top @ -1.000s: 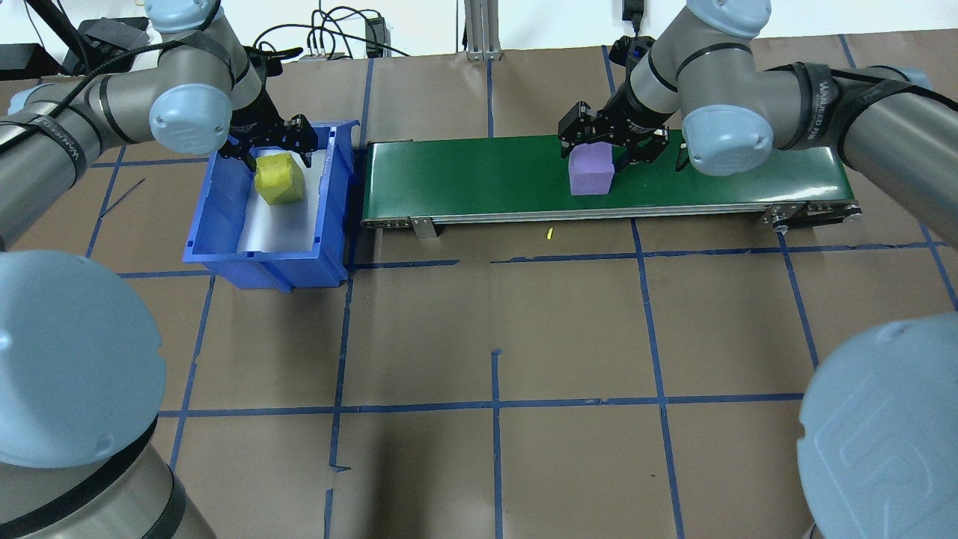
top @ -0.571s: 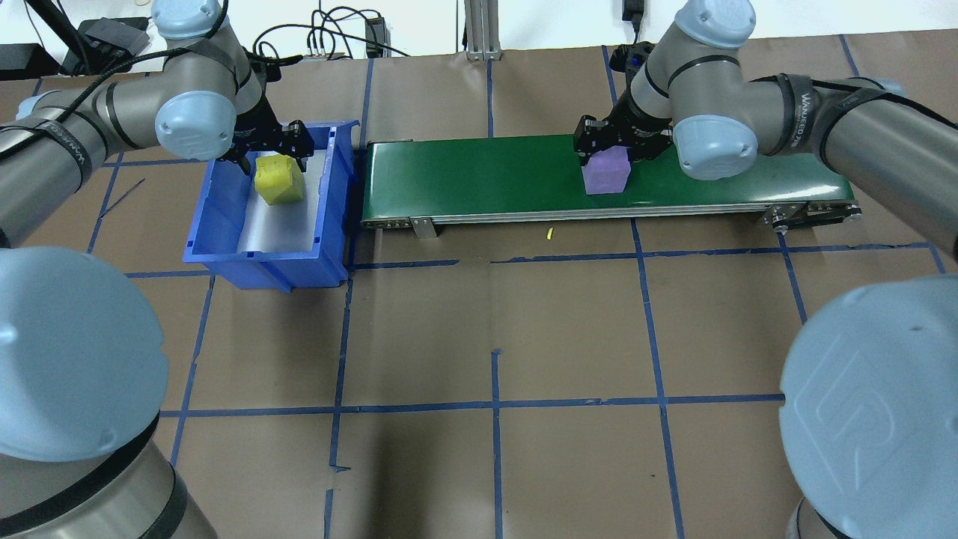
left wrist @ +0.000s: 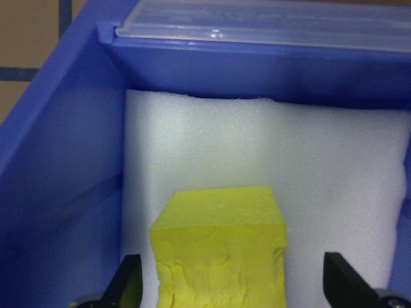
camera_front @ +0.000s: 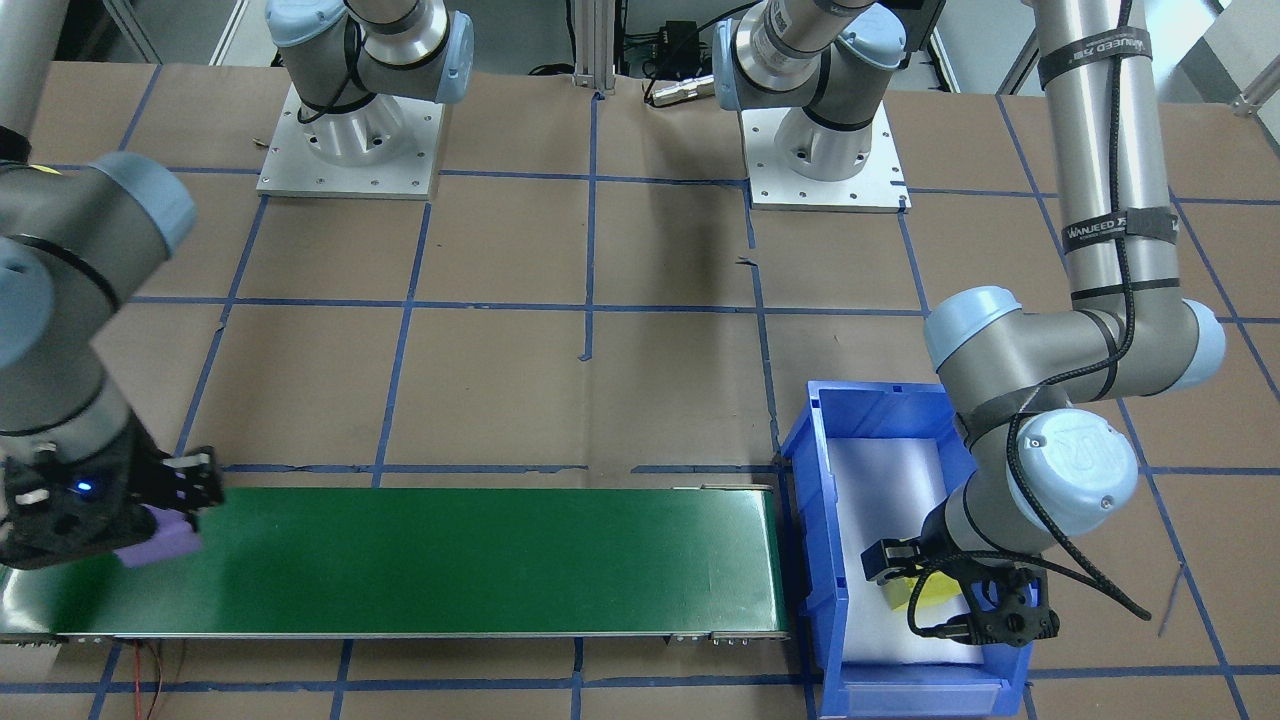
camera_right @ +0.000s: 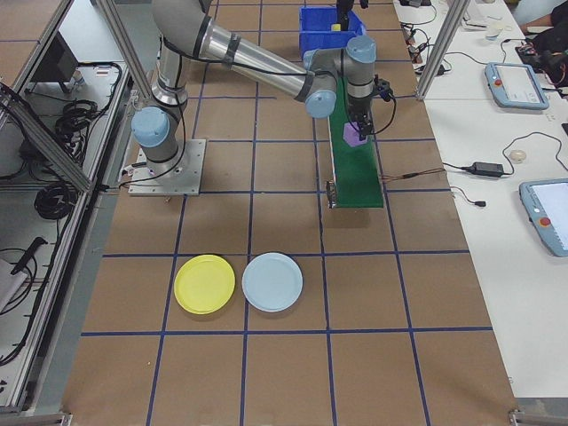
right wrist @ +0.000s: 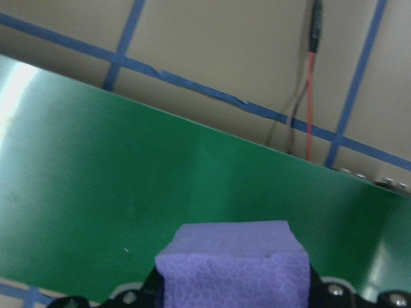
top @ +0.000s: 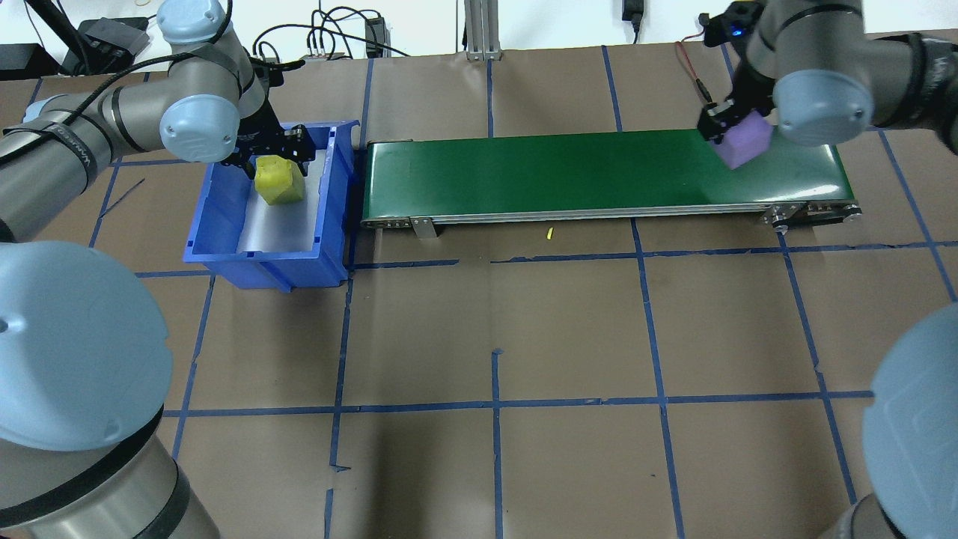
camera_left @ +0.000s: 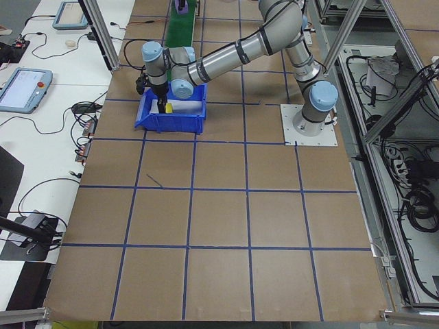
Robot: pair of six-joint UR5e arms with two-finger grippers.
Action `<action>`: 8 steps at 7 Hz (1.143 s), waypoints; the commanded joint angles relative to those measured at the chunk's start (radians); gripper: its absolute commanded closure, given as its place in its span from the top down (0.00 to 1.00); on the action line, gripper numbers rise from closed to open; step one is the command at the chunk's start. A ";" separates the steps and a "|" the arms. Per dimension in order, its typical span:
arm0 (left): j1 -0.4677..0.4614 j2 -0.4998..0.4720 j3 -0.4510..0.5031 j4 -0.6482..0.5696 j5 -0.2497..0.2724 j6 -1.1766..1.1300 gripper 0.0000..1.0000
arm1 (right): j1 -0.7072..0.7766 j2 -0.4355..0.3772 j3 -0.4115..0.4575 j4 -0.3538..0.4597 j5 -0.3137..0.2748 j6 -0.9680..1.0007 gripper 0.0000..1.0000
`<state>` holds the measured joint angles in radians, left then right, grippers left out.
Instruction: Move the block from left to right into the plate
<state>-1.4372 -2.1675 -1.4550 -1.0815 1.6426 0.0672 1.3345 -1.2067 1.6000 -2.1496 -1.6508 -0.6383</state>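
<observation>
My right gripper [top: 730,135] is shut on a purple block [top: 742,142], holding it tilted above the right end of the green conveyor belt [top: 524,172]. The right wrist view shows the purple block [right wrist: 232,263] between the fingers with the belt [right wrist: 128,192] below. A yellow block [top: 278,180] rests on white foam in the blue bin [top: 262,262]. My left gripper [top: 273,153] is open and reaches down into the bin, with the yellow block [left wrist: 218,250] between its spread fingers. A yellow plate [camera_right: 204,284] and a light blue plate [camera_right: 273,282] lie on the table past the belt's end.
The bin stands against the belt's left end. A red wire [top: 692,75] trails behind the belt's right end. Blue tape lines grid the brown table, and a small yellow scrap [top: 548,233] lies in front of the belt.
My right gripper has risen and carried the purple block to the right, from the belt's middle to its right end. The left gripper has barely moved over the yellow block.
</observation>
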 commanded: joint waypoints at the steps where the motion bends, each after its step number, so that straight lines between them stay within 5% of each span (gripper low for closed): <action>1: 0.000 -0.006 0.004 0.000 -0.003 -0.004 0.82 | -0.282 -0.060 0.040 0.037 -0.029 -0.430 0.20; 3: 0.000 -0.014 0.004 0.003 -0.003 -0.001 0.72 | -0.548 -0.059 0.108 0.028 -0.020 -0.639 0.20; 5: 0.000 -0.006 0.024 0.002 0.003 0.006 0.32 | -0.728 -0.028 0.214 -0.071 -0.010 -0.745 0.28; 6: 0.000 0.012 0.024 0.000 0.008 -0.030 0.30 | -0.815 -0.011 0.237 -0.075 -0.006 -0.798 0.38; 7: -0.002 0.061 0.025 -0.015 0.002 -0.049 0.30 | -0.839 0.018 0.238 -0.104 0.050 -0.811 0.87; 8: -0.008 0.111 0.027 -0.073 -0.006 -0.069 0.30 | -0.841 0.021 0.239 -0.107 0.065 -0.807 1.00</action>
<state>-1.4395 -2.1150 -1.4308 -1.1040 1.6441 0.0248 0.5186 -1.2013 1.8323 -2.2411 -1.6170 -1.4355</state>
